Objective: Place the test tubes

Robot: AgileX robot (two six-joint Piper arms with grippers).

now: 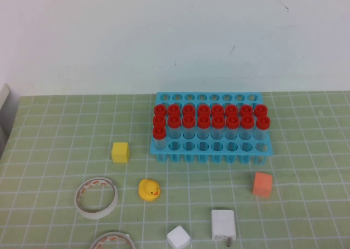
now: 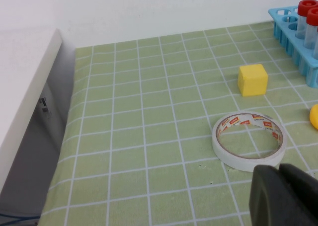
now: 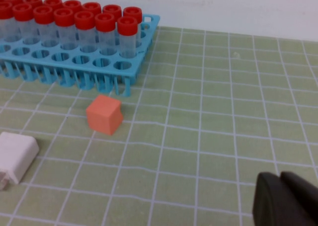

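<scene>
I'm looking at a blue rack (image 1: 210,153) sitting toward the back of the green checked mat (image 1: 49,150). The red-capped tubes (image 1: 203,117) are standing upright in it: two full rows side by side, and one more tube (image 1: 158,135) standing alone in front of them at the rack's left end. The holes beside that one are showing empty.

The left gripper (image 2: 279,174) is hanging back, well away from the tape rolls (image 2: 249,140), its fingers clenched on nothing. The right gripper (image 3: 281,179) is hanging back too, well away from the orange cube (image 3: 104,114), also clenched and empty.

A yellow cube (image 1: 120,152), a duck (image 1: 149,190), a white cube (image 1: 178,238) and a charger (image 1: 223,224) are lying in front of the rack.
</scene>
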